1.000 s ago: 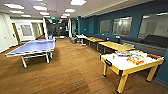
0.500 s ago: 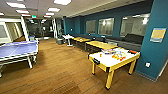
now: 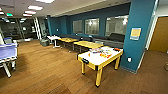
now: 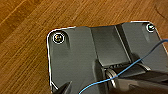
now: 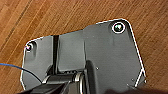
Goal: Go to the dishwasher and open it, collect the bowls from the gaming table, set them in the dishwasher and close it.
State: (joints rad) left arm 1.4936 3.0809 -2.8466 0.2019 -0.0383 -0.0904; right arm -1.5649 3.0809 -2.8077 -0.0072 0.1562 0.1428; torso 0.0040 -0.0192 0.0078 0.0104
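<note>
The robot is out on the wooden floor (image 3: 45,72) of a big games room, and this looks like a driving stretch of the job, nothing being handled. Closest in the head view is a yellow table (image 3: 100,60) with a white top, some bright bits scattered near its far end; too blurred to say what they are, and I can't make out rods or a green field on it, so I wouldn't call it the gaming table with any confidence. Off at the room's left edge there's a blue table-tennis table (image 3: 7,53). Further back, a row of low yellow tables (image 3: 86,45) runs along the teal wall (image 3: 136,20), with a dark sofa (image 3: 116,38) under the windows.

No dishwasher anywhere in sight, and no bowls I can pick out, so my read is that the robot is travelling between stations.

Both wrist cameras look straight down at floorboards past the robot's own dark plate. Whether either tool's fingers are apart or together, I cannot tell.

The next move calls for steering clear of that yellow table's near corner and its legs, and finding the task's target before any arm work starts.
</note>
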